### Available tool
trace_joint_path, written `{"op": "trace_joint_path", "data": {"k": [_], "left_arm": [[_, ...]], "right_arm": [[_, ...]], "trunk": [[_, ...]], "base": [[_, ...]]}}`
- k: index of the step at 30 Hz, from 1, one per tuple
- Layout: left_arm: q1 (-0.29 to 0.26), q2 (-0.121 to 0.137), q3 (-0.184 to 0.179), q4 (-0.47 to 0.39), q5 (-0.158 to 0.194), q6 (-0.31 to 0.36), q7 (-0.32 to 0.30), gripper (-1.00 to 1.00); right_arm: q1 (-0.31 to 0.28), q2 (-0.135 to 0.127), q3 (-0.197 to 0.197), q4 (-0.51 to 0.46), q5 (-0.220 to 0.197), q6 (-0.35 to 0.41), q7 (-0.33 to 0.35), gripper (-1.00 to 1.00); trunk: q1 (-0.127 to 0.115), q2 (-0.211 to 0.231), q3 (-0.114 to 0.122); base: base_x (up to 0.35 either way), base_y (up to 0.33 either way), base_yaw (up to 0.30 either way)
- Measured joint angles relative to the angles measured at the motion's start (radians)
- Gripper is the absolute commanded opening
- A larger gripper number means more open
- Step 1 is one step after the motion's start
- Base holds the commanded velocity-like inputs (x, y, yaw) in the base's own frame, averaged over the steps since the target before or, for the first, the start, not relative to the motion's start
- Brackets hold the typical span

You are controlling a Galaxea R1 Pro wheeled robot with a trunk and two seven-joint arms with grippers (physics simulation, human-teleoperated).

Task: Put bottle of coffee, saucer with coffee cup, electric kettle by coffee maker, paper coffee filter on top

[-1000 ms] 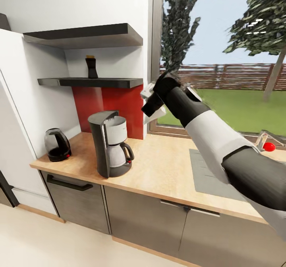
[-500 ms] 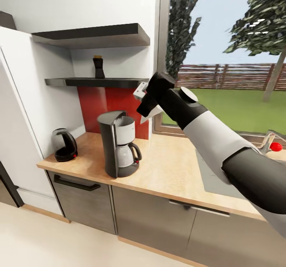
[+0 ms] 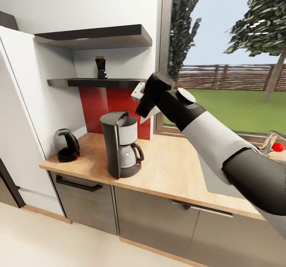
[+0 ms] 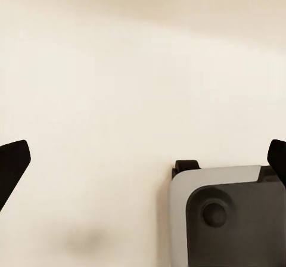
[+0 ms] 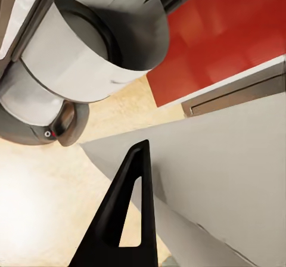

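- Your right gripper (image 3: 140,100) sits at the centre of the head view, raised above the counter, closed on a white paper filter (image 3: 153,113) that pokes out below the wrist.
- In the right wrist view, one dark finger (image 5: 122,210) lies against the grey sheet of the filter (image 5: 214,183), which spreads across the lower right of that frame.
- The coffee maker (image 3: 120,144) stands on the wooden counter (image 3: 174,167), left of centre, lower than your gripper and a little to its left; from the right wrist you look down on its open top (image 5: 89,37).
- The kettle (image 3: 66,145) rests at the counter's left end, near the coffee maker but apart from it.
- The coffee bottle (image 3: 101,68) stands on the lower shelf (image 3: 95,83), upper left of centre.
- Your left gripper (image 4: 143,160) has its two dark fingertips at the far side edges of the left wrist view, spread wide with nothing between them, over a pale floor.
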Motion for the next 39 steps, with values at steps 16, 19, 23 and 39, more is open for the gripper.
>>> {"op": "trace_joint_path", "data": {"k": [16, 19, 23, 39], "left_arm": [[0.0, 0.0, 0.0, 0.0, 0.002, 0.0, -0.001, 1.0], [0.0, 0.0, 0.0, 0.0, 0.002, 0.0, -0.002, 1.0], [0.0, 0.0, 0.0, 0.0, 0.002, 0.0, -0.002, 1.0], [0.0, 0.0, 0.0, 0.0, 0.001, -0.001, 0.001, 1.0]], "right_arm": [[0.0, 0.0, 0.06, -0.002, 0.0, 0.0, 0.0, -1.0], [0.0, 0.0, 0.06, -0.002, 0.0, 0.0, 0.0, -1.0], [0.0, 0.0, 0.06, -0.002, 0.0, 0.0, 0.0, -1.0], [0.0, 0.0, 0.06, -0.002, 0.0, 0.0, 0.0, -1.0]], "trunk": [[0.0, 0.0, 0.024], [0.0, 0.0, 0.029], [0.0, 0.0, 0.035], [0.0, 0.0, 0.06]], "base": [[0.0, 0.0, 0.0], [0.0, 0.083, 0.0], [0.0, 0.203, 0.0], [0.0, 0.143, 0.0]]}}
